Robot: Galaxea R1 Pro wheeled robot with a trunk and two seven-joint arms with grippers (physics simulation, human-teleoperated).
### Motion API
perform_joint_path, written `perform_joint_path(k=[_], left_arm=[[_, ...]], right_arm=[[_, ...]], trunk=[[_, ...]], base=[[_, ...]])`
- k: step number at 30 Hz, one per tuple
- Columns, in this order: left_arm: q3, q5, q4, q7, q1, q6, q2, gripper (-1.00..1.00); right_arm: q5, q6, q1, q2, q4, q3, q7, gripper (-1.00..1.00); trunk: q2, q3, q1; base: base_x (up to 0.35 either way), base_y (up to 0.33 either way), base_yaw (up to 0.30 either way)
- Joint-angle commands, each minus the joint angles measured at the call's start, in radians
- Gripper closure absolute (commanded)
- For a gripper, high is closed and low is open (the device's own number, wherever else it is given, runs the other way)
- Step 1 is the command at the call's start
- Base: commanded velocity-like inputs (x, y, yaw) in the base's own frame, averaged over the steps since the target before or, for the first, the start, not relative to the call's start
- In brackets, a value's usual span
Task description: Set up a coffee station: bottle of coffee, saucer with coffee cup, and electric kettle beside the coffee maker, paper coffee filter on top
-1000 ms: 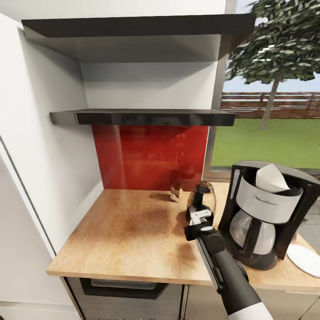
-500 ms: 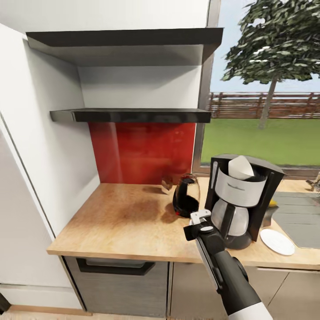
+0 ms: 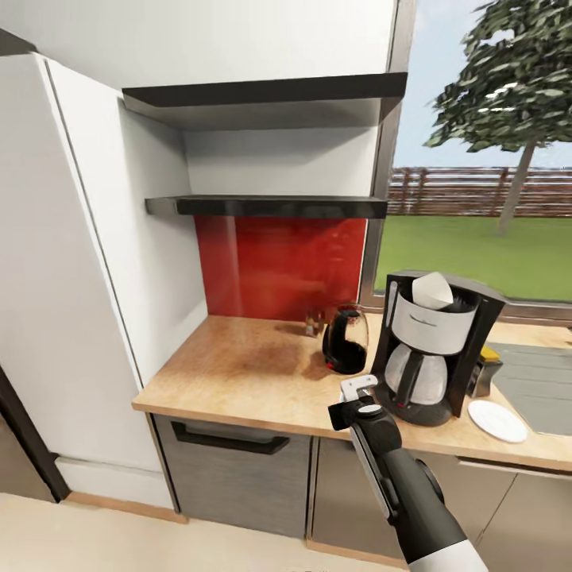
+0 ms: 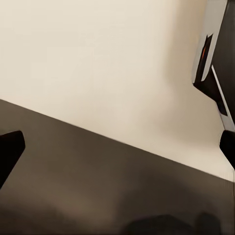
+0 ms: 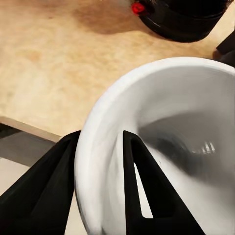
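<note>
The coffee cup [image 5: 166, 142] is a white cup whose rim is pinched between the black fingers of my right gripper [image 5: 100, 142]. In the head view that gripper [image 3: 355, 397] hovers at the front edge of the kitchen countertop [image 3: 238, 373], just in front of the coffee maker [image 3: 433, 349]. A white paper coffee filter [image 3: 433, 290] sits in the machine's top. The electric kettle [image 3: 345, 340] stands to its left and the saucer [image 3: 497, 419] lies to its right. A small dark bottle with a yellow cap [image 3: 485, 372] stands behind the machine's right side. The kitchen shelf [image 3: 270, 206] is bare. My left gripper [image 4: 117, 144] is open above the floor.
A tall white cabinet [image 3: 79, 302] closes off the counter's left end. The steel sink [image 3: 536, 381] is set in at the right. Grey cabinet fronts [image 3: 230, 469] run below the worktop. A window behind shows lawn and a tree.
The camera has drawn back from the counter and shifted, so the counter, kettle and coffee maker look smaller and farther. My right arm keeps its pose with the cup held.
</note>
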Motion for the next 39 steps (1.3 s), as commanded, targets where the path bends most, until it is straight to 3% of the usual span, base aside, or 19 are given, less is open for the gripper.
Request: perform_joint_path(k=[1,9,32,39], left_arm=[[0.007,-0.005,-0.005,0.001,0.002,0.007,-0.001,-1.0],[0.007,-0.006,-0.005,0.002,0.002,0.008,-0.001,-1.0],[0.008,-0.005,-0.005,0.002,0.002,0.008,-0.001,-1.0],[0.007,-0.007,-0.005,0.002,0.002,0.006,-0.004,-1.0]], right_arm=[[0.004,0.005,0.0,0.0,0.0,0.001,-0.001,1.0],[0.005,0.005,0.0,0.0,-0.002,0.0,-0.001,1.0],[0.004,0.006,0.0,0.0,-0.045,0.001,-0.001,1.0],[0.004,0.006,0.0,0.0,-0.056,0.001,-0.001,1.0]], trunk=[[0.0,0.001,0.0],[0.0,0.007,0.0],[0.0,0.008,0.0],[0.0,0.008,0.0]], base=[[-0.113,-0.078,0.242],[-0.027,-0.069,0.222],[0.0,-0.002,0.014],[0.0,-0.146,0.209]])
